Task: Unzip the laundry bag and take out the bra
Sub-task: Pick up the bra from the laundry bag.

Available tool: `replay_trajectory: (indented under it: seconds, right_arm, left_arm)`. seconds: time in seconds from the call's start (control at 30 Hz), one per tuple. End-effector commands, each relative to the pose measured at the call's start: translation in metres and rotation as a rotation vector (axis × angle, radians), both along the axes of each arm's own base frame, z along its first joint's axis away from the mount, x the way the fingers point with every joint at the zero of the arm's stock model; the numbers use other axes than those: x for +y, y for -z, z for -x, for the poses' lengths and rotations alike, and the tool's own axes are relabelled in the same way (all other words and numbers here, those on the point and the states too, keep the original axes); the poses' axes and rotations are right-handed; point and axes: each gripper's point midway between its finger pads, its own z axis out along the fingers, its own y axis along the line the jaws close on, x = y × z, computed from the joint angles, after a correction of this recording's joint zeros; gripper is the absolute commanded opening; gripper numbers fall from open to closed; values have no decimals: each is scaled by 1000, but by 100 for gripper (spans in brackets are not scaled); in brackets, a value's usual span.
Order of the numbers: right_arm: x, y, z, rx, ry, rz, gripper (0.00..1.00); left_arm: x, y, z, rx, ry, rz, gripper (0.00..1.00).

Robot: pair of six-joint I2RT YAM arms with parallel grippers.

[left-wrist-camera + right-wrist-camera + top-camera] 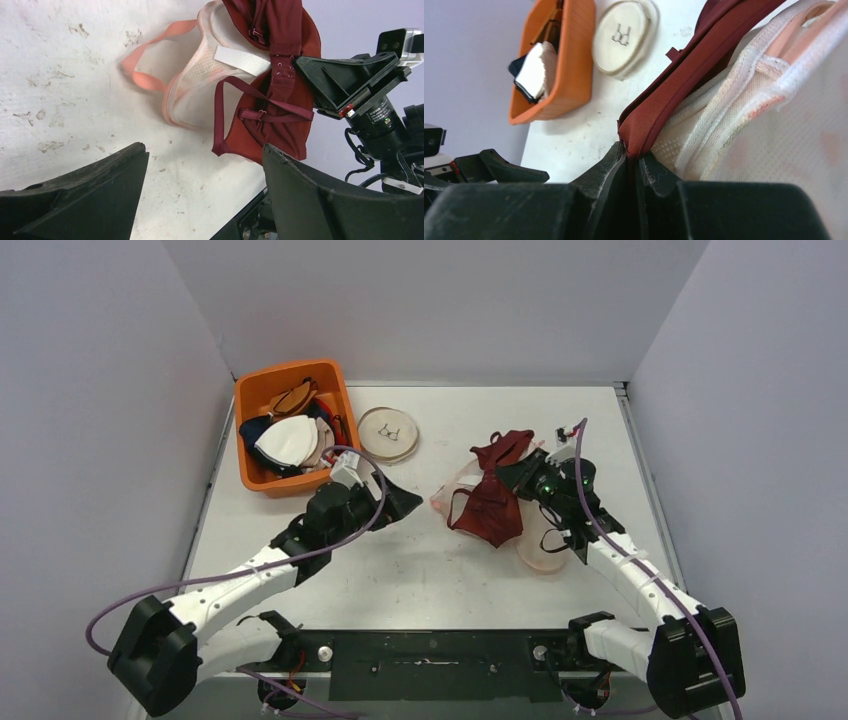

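Note:
A dark red bra (490, 508) lies draped over a white mesh laundry bag (545, 552) with pink trim, right of the table's centre. My right gripper (633, 152) is shut on a folded edge of the bra (684, 70), with the bag's mesh (774, 110) right beside it. In the top view the right gripper (508, 472) sits at the bra's right side. My left gripper (205, 150) stands open over bare table, left of the bra (280, 110) and the laundry bag (200, 85), touching neither. The bag's zipper is not visible.
An orange bin (245, 430) full of mixed garments stands at the back left. A round beige disc (389, 433) lies beside it. Grey walls close in the table on three sides.

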Motion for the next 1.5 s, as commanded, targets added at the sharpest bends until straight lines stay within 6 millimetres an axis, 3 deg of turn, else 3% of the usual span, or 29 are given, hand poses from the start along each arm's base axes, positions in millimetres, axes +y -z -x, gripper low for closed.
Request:
replay_trajectory:
  seconds: [0.0,0.13,0.33,0.43,0.53,0.7,0.83,1.0,1.23,1.47]
  right_arm:
    - [11,-45,-1,-87,-59,-2,5]
    - [11,-27,3,-29,-66,33,5]
    - [11,37,21,98,-92,43,5]
    - [12,60,30,140,-102,30,5]
    - [11,71,32,149,-99,16,5]
    - [14,61,36,106,-117,-23,5]
    - [11,57,38,95,-115,-14,5]
    - [13,53,42,89,-131,-38,5]
    - [17,27,46,27,-161,-88,5]
    - [21,20,52,16,-186,-143,5]
  left_arm:
    - [25,-17,2,-44,-79,-10,83]
    - [30,-13,6,-32,-88,-12,83]
    - [24,8,13,18,-51,5,84]
    - [13,10,15,7,4,35,85]
    - [-4,4,17,-29,89,95,89]
    - [-33,-21,17,-89,213,230,97]
    - [-51,-32,18,-85,286,320,96]
    - [-75,-31,23,-74,373,363,96]
    - [-106,-43,28,-104,459,422,96]
    - [-129,-23,25,-65,489,439,96]
